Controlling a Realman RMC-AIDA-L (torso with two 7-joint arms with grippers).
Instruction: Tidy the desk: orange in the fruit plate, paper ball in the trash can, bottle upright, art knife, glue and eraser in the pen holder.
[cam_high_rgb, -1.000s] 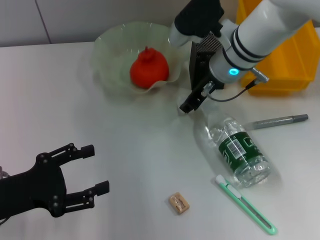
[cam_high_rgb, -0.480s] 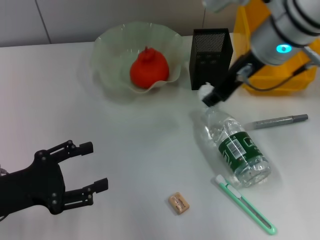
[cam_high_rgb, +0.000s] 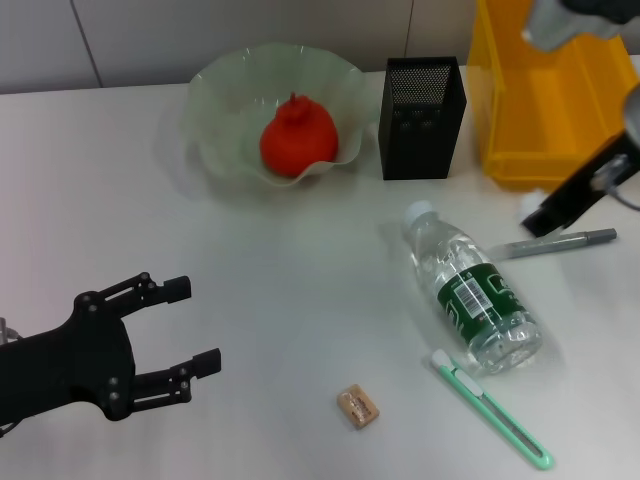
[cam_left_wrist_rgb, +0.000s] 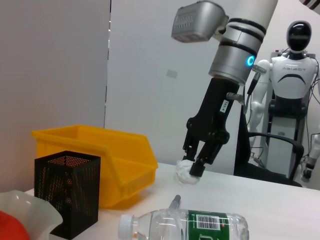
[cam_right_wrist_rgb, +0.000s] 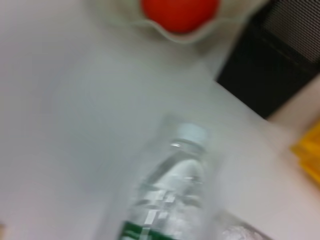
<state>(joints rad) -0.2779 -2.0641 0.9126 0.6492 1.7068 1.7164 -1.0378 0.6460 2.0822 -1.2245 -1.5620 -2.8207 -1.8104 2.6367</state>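
Right gripper (cam_left_wrist_rgb: 196, 167) carries paper ball (cam_left_wrist_rgb: 185, 172) beside yellow bin (cam_high_rgb: 545, 95).
We note its fingers clenched on the ball above the counter (cam_high_rgb: 280, 270); left gripper (cam_high_rgb: 185, 328) hovers with fingers spread; bottle (cam_high_rgb: 473, 290) lies flat; orange (cam_high_rgb: 297, 137) sits in fruit plate (cam_high_rgb: 225, 95).

Head view: high, looking down at desk (cam_high_rgb: 150, 200).
Left wrist view: low, sideways.
Shared: bottle (cam_high_rgb: 472, 302) (cam_left_wrist_rgb: 185, 226).
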